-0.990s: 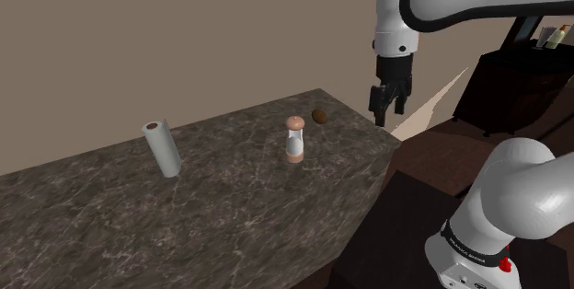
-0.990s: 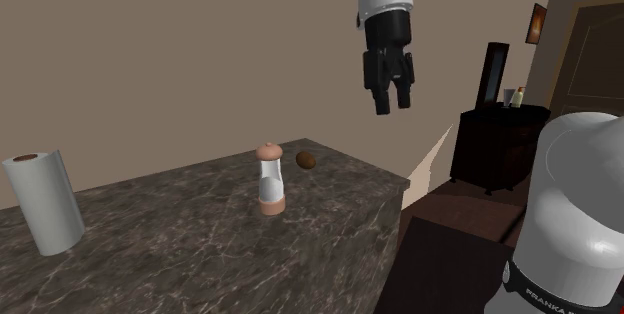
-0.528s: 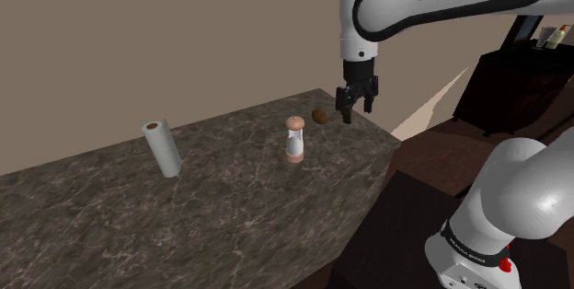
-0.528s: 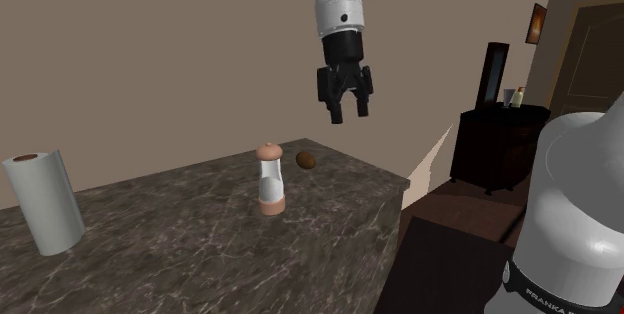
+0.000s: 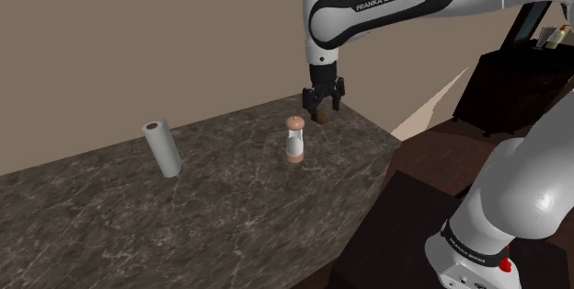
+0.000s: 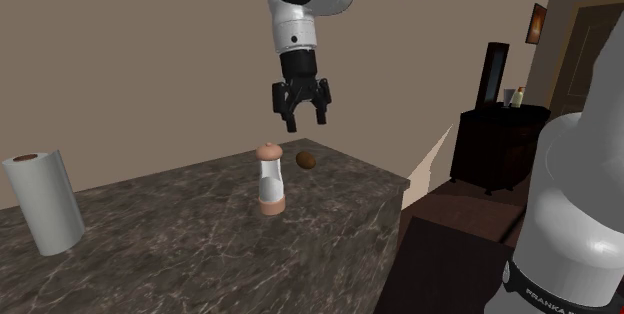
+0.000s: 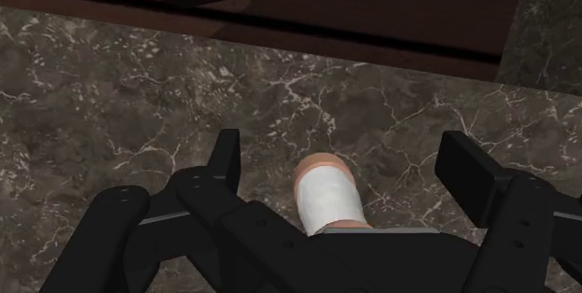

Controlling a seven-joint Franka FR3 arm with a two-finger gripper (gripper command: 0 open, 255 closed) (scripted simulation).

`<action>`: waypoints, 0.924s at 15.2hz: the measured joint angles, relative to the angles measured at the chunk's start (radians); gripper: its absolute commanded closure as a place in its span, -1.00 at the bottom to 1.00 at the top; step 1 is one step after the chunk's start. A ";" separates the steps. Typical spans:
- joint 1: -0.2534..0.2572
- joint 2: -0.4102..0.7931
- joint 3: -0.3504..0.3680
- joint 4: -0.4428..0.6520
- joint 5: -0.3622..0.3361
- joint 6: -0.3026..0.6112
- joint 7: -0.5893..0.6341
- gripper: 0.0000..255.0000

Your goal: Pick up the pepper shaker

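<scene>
Arm (image 5: 386, 2) reads "FRANKA EMIKA"; its gripper (image 6: 305, 122), fingers apart, hangs above the shaker (image 6: 270, 179), whose top is partly hidden from the wrist.

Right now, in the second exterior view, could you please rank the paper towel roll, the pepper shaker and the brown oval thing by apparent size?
Largest: paper towel roll, though it stands nearer the camera.
Then the pepper shaker.
Smallest: the brown oval thing, slightly farther back.
</scene>
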 measured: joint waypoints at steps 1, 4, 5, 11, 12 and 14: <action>-0.001 0.042 0.000 0.029 -0.003 0.014 0.002 -1.00; -0.002 0.163 0.000 0.144 -0.012 0.023 0.015 -1.00; 0.000 0.204 0.002 0.181 -0.014 0.028 0.023 -1.00; 0.002 0.416 0.000 0.401 -0.029 0.023 0.046 -1.00; 0.003 0.428 0.000 0.407 -0.030 0.029 0.047 -1.00; 0.003 0.442 0.000 0.399 -0.030 0.051 0.047 -1.00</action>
